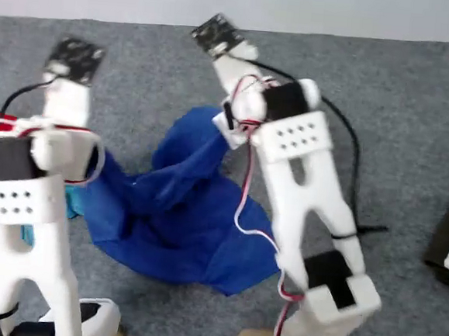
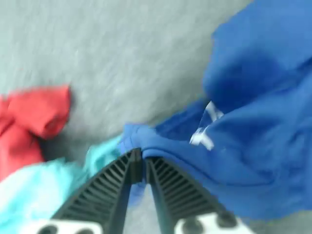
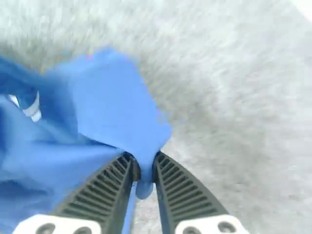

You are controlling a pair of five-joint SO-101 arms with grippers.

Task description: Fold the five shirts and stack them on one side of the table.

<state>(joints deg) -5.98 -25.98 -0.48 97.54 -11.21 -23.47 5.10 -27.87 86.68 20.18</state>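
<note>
Blue cotton shirt (image 1: 175,228), crumpled, deeply creased.

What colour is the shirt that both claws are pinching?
Blue all over. The shirt shows best in the high view.

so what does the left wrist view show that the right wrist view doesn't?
Left wrist, not right wrist: a red shirt and a teal shirt lying close to the left gripper, which is shut on an edge of the blue shirt.
Right wrist, not left wrist: the right gripper, shut on another fold of the blue shirt, with bare grey table beyond it.
Both: the blue shirt, a white label on it, and the grey table.
</note>
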